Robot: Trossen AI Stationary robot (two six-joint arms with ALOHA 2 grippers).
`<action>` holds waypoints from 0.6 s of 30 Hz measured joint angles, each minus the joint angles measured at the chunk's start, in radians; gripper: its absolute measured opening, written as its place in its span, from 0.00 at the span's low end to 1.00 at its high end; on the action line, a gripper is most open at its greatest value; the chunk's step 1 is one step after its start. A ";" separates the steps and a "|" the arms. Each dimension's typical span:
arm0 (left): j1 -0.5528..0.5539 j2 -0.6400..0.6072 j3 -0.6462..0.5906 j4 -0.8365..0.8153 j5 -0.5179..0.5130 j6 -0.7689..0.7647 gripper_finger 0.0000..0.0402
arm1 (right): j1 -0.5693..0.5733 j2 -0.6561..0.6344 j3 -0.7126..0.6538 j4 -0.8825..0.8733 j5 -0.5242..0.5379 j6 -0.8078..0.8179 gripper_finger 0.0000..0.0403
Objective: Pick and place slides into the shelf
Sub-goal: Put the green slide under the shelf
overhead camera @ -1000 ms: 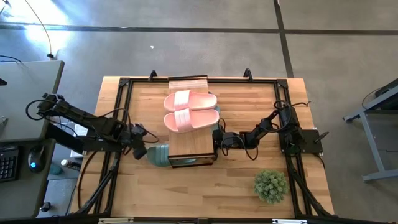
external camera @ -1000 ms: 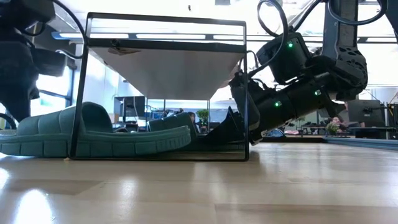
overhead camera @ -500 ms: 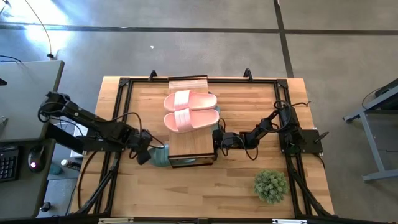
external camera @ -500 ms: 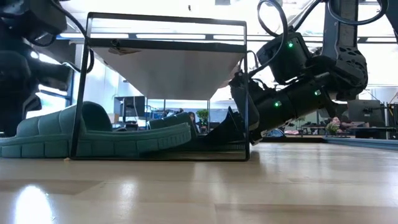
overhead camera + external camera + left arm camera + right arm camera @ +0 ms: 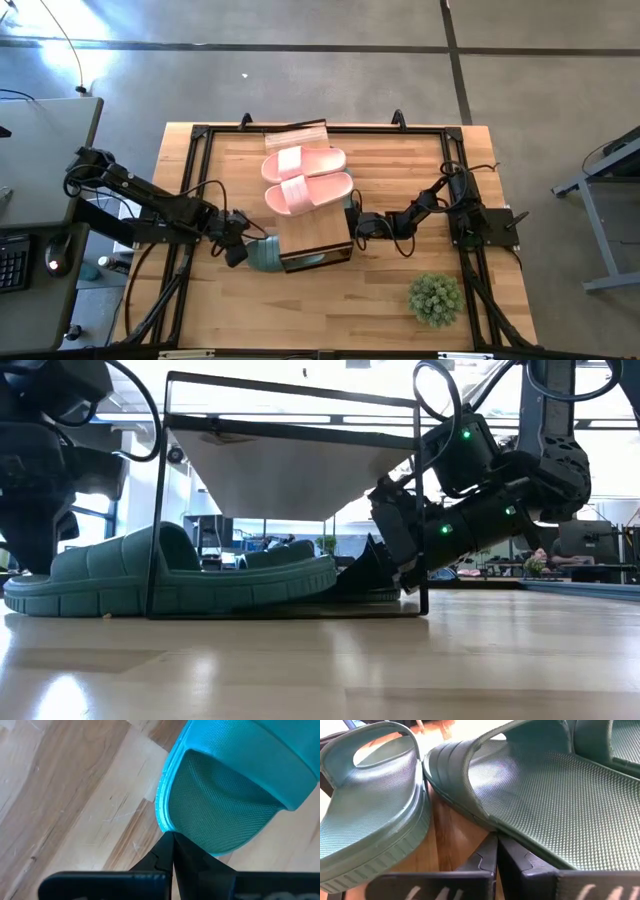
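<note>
- The left gripper (image 5: 236, 250), on a low, outstretched arm, sits at the shelf's (image 5: 312, 243) left side near the table's (image 5: 380, 310) front edge, fingers pressed together against the toe rim of a sage-green slide (image 5: 262, 252).
- The right gripper (image 5: 352, 222) reaches under the shelf from its right side, fingers pressed together, touching a green slide's (image 5: 530, 785) sole.
- Only the right wrist view shows three green slides under the shelf; the second one is (image 5: 375, 815).
- The high view alone shows two pink slides (image 5: 305, 178) on top of the shelf.
</note>
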 joint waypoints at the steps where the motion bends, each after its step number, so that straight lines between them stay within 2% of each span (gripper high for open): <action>1: 0.000 0.000 0.000 0.002 -0.001 -0.002 0.00 | 0.000 0.000 0.000 0.000 0.000 0.000 0.00; 18: 0.000 0.000 0.001 0.010 -0.013 0.004 0.00 | 0.001 -0.042 0.000 -0.079 0.048 -0.031 0.00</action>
